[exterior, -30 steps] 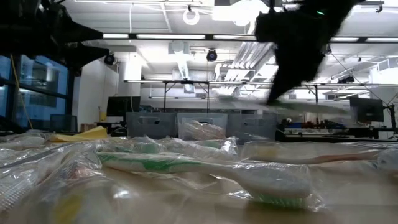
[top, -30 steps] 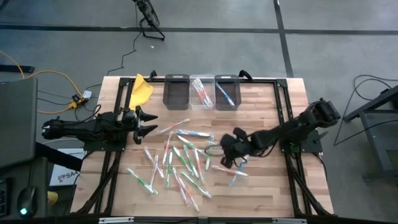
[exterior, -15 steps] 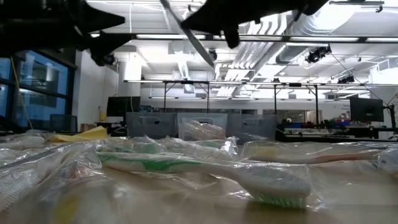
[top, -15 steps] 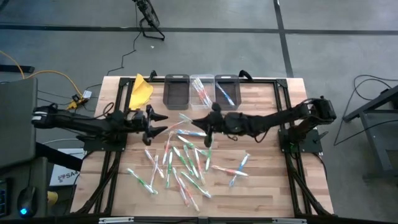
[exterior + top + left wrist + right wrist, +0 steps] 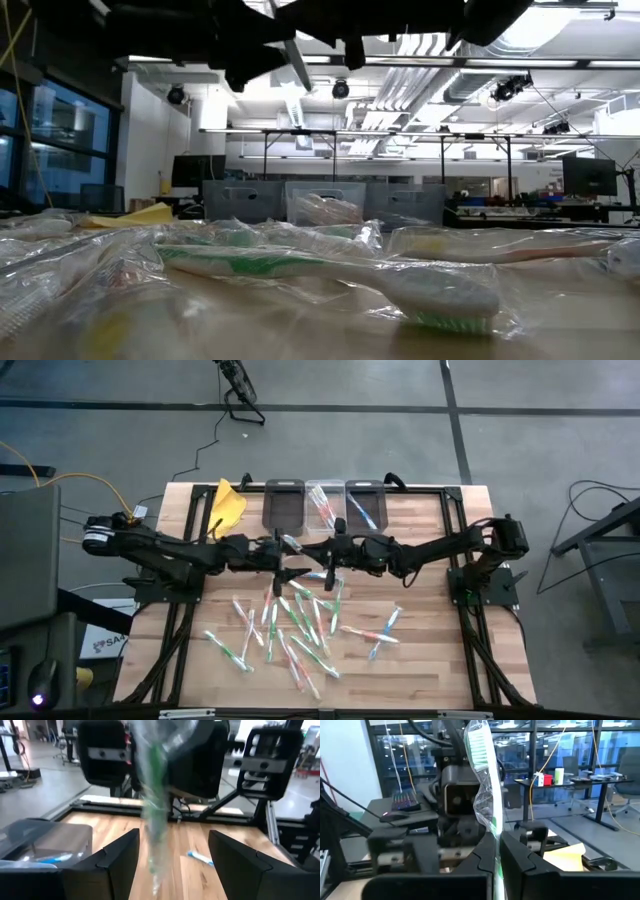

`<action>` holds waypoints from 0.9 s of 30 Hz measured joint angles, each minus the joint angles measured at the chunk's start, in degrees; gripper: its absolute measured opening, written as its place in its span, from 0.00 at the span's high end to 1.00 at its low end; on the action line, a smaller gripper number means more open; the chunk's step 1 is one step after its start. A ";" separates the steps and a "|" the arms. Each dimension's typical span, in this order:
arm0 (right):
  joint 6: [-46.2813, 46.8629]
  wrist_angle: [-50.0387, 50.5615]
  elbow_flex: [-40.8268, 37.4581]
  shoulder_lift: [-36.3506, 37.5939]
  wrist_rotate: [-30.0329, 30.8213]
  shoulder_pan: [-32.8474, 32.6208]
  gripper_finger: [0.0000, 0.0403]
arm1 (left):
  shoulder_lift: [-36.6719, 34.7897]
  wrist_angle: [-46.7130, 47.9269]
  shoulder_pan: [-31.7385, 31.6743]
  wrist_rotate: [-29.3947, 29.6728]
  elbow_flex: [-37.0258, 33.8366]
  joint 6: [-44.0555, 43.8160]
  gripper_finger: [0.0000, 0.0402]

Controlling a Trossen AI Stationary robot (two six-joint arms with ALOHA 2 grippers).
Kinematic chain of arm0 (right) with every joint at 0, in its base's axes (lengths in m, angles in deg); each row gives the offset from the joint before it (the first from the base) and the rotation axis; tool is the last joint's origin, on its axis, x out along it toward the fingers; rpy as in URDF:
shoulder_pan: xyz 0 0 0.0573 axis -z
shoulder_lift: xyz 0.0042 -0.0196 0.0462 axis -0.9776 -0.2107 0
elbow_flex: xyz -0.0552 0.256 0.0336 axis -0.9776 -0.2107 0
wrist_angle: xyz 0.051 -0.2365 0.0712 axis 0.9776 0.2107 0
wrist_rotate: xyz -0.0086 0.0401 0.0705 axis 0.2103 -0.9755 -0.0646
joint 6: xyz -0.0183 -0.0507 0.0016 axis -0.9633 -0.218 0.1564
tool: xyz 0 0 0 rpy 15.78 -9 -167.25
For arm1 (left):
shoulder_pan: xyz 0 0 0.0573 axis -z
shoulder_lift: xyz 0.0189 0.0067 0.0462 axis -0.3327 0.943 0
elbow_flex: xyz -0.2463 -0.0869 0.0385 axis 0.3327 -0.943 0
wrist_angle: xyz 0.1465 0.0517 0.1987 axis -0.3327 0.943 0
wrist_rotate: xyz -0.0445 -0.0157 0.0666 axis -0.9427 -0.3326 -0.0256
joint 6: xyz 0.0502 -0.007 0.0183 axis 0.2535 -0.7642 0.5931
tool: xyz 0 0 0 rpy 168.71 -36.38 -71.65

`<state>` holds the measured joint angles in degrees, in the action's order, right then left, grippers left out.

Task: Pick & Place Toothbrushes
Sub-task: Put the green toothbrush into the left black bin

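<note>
Green-and-white wrapped toothbrush (image 5: 485, 785) pinched in the right gripper (image 5: 335, 552), fingers clamped shut on its handle, bristle head up, long axis near vertical with a slight tilt. Seen from above, held over table centre, just short of the bins, meeting the left gripper (image 5: 283, 550) almost tip to tip. Left fingers (image 5: 107, 865) spread wide, standing either side of the hanging brush, not pressing it. Same brush (image 5: 152, 810) blurred in the left wrist view, dropping between those two fingers.

Outward: both arms stretched level from 9 and 3 o'clock toward the middle. Loose toothbrushes (image 5: 285, 622) scattered from centre toward 6 o'clock, lying flat at mixed angles, many running roughly 12 to 6; two more (image 5: 383, 628) apart toward 4 o'clock. One green brush in plastic (image 5: 330, 275) lying crosswise close to the low camera.

At 12 o'clock, three small bins side by side: left bin (image 5: 283, 507) dark, middle bin (image 5: 324, 506) with red brushes, right bin (image 5: 364, 507) with a blue one. Yellow cloth (image 5: 226, 506) at 11 o'clock. Bare wooden tabletop (image 5: 430, 660) open toward 5 and 7 o'clock and along the 3 o'clock edge.
</note>
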<state>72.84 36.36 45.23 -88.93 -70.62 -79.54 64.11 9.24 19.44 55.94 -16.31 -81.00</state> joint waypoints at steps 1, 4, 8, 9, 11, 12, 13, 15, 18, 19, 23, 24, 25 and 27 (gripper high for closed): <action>-0.18 0.01 0.00 0.11 0.05 0.00 0.99 | 0.85 0.08 0.00 0.02 0.53 0.02 0.42; -0.71 -0.10 0.00 0.35 0.12 -0.12 0.99 | 2.41 0.04 0.00 0.04 1.67 0.04 0.43; -0.75 0.39 0.02 0.35 0.14 -0.16 0.99 | 2.35 0.17 0.00 -0.32 1.99 0.70 0.50; -0.75 0.25 0.02 0.35 0.17 -0.16 0.99 | 2.21 0.65 0.00 -0.33 1.99 0.72 0.53; -0.73 0.20 0.02 0.35 0.09 -0.16 0.99 | 1.81 1.33 0.00 -0.25 1.94 0.89 0.61; -0.73 0.23 0.02 0.35 0.08 -0.16 0.99 | 1.79 1.32 0.00 -0.23 1.94 1.02 0.65; -0.73 0.26 0.02 0.35 0.14 -0.16 0.99 | 1.79 1.58 -0.02 -0.16 1.94 1.15 0.69; -0.70 0.41 0.02 0.35 -0.13 -0.21 0.99 | 1.79 2.05 0.00 -0.05 1.94 1.57 0.79; -0.70 0.50 0.02 0.35 -0.31 -0.23 0.99 | 1.78 2.05 -0.02 0.11 1.94 2.69 0.94; -0.70 0.59 0.02 0.35 -0.30 -0.23 0.99 | 1.76 2.09 -0.02 0.10 1.94 2.82 0.96; -0.67 0.80 0.02 0.35 -0.18 -0.23 0.93 | 1.76 2.40 -0.02 0.00 1.94 2.81 0.94; -0.45 1.20 0.02 0.39 -0.06 -0.21 0.91 | 1.76 2.62 -0.02 0.00 1.94 2.80 0.94; 0.03 2.42 0.02 0.83 0.07 -0.21 0.88 | 1.76 3.09 -0.02 0.03 1.94 2.80 0.94; 1.28 5.25 0.02 1.81 0.45 -0.17 0.81 | 1.76 4.17 0.02 1.16 1.92 2.81 0.96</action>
<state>74.12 41.62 45.25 -87.11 -70.17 -79.71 65.87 13.41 19.46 57.11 -14.39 -78.19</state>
